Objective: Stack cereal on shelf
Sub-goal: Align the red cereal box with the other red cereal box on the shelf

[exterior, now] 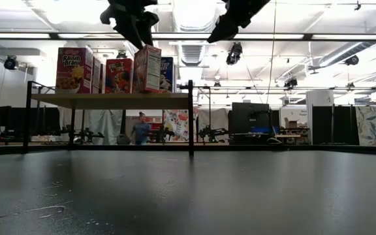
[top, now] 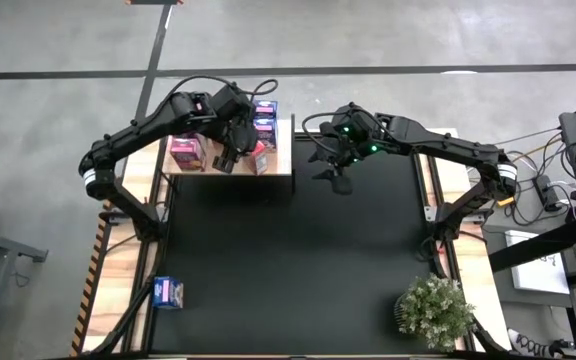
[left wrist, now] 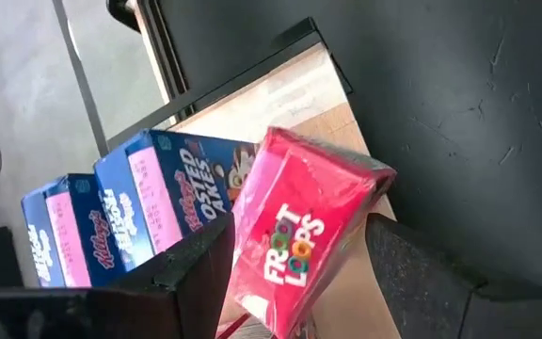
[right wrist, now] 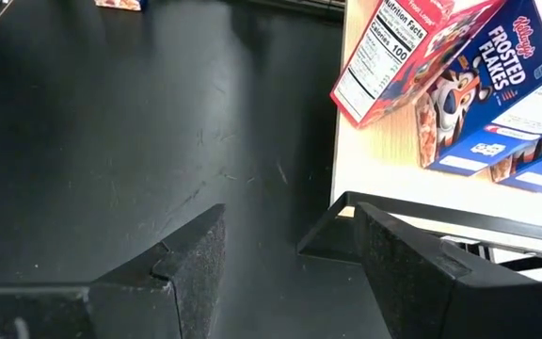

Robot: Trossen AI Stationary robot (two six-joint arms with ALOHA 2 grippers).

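The pale wooden shelf (top: 280, 168) stands at the table's far left. On it stand a pink box (top: 186, 152), two blue Frosted Flakes boxes (top: 265, 120) and a red Froot Loops box (top: 261, 158). My left gripper (left wrist: 299, 235) is over the shelf, open at the Froot Loops box (left wrist: 299, 226). My right gripper (top: 338, 180) is open and empty above the black mat, right of the shelf. One more blue box (top: 168, 292) lies at the table's near left edge. My left gripper is open at the Froot Loops box's upper end (left wrist: 252, 245), not pinching it. The fingers come from above, slanting down. The box is tilted, and its lower end is at the shelf plank (exterior: 147, 90), next to the blue boxes.
In the low view a Raisin Bran box (exterior: 74, 70) and another Froot Loops box (exterior: 118, 75) stand on the shelf's left part. A potted plant (top: 433, 310) stands at the near right. The black mat (top: 298, 270) covers the table's middle.
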